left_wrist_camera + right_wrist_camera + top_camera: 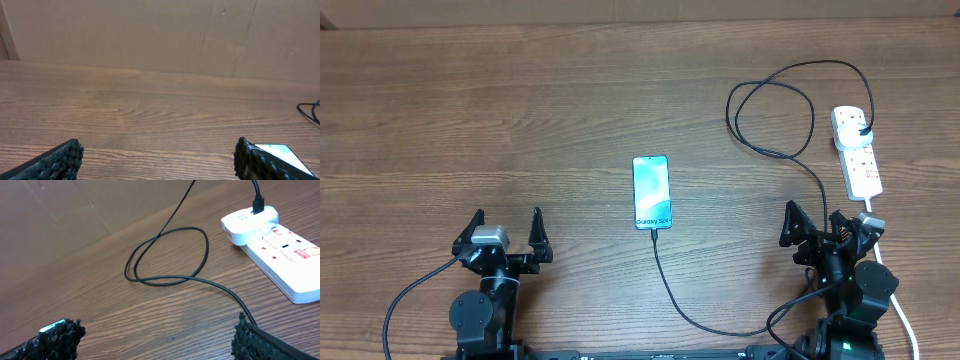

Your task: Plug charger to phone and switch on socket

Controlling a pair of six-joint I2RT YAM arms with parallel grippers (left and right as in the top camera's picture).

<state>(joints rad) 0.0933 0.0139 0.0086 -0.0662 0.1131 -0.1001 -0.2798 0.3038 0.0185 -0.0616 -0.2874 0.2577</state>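
Observation:
The phone (pixel 652 191) lies flat at the table's middle, its blue-teal screen up; its corner shows in the left wrist view (pixel 280 151). The thin black charger cable (pixel 672 290) runs from the phone's near end, curves right, loops (pixel 167 255) and reaches a white plug (pixel 863 131) in the white socket strip (pixel 860 160), which also shows in the right wrist view (pixel 285 250). My left gripper (pixel 506 232) is open and empty at the front left. My right gripper (pixel 817 225) is open and empty at the front right, near the strip's near end.
The strip's thick white cord (pixel 903 318) runs off the front right edge. A brown cardboard wall (pixel 150 35) stands along the table's far edge.

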